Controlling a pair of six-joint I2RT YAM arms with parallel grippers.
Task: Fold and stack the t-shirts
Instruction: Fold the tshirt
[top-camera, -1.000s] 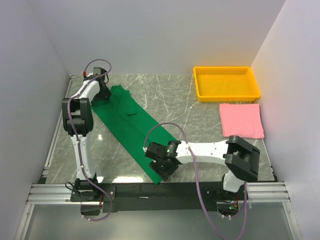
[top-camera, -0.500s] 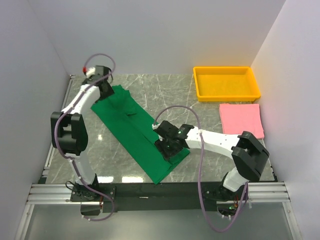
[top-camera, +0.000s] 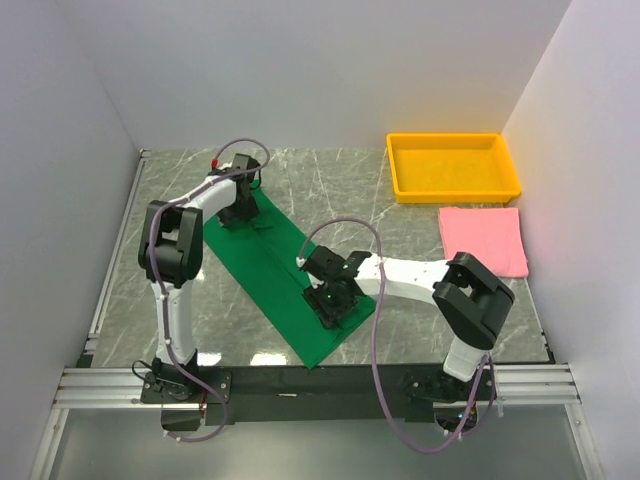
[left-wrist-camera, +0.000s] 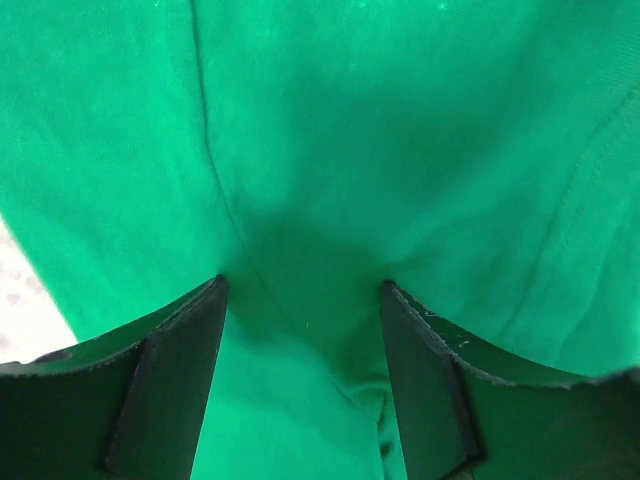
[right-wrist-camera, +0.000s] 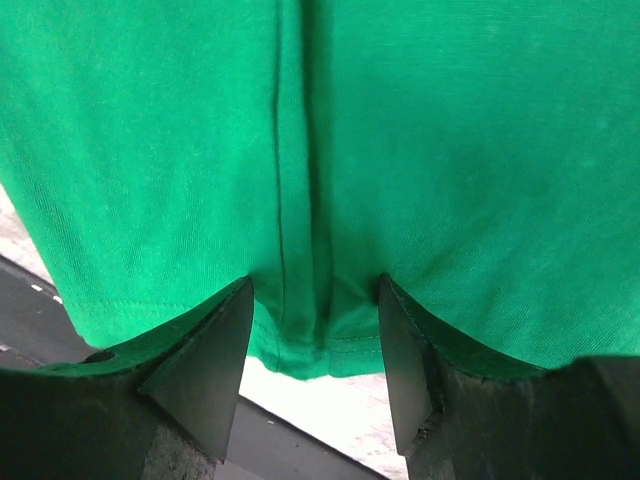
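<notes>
1. We see a dark green short-sleeved cloth t-shirt (top-camera: 265, 268) lying flat on the grey marble-patterned table (top-camera: 330, 190). It is folded into a long band that runs diagonally from the far left toward the middle of the near edge.
2. Our left gripper (top-camera: 240, 207) sits on the far end of that band, its arm reaching in from the left.
3. In the left wrist view, its two black fingers (left-wrist-camera: 180, 370) stand apart, released. Their tips are down against the green cloth, and a soft crease and a shadow run between them. We see nothing pinched.
4. Our right gripper (top-camera: 335, 303) sits on the middle of the band's width, toward its near end, its arm reaching in from the right.
5. In the right wrist view, its black fingers (right-wrist-camera: 200, 370) are likewise spread and released, with the tips on the cloth just beside the hem. A lengthwise ridge in the fabric runs between them, and pale table surface shows past the hem.
6. A light pink cloth t-shirt (top-camera: 483, 240), folded to a flat rectangle, lies at the right side of the table. It is well apart from the green one, and neither gripper touches it.
7. A yellow rectangular plastic tray (top-camera: 455, 168) stands just behind the pink rectangle, at the far right.
8. The two shirts lie separately, not yet stacked.
</notes>
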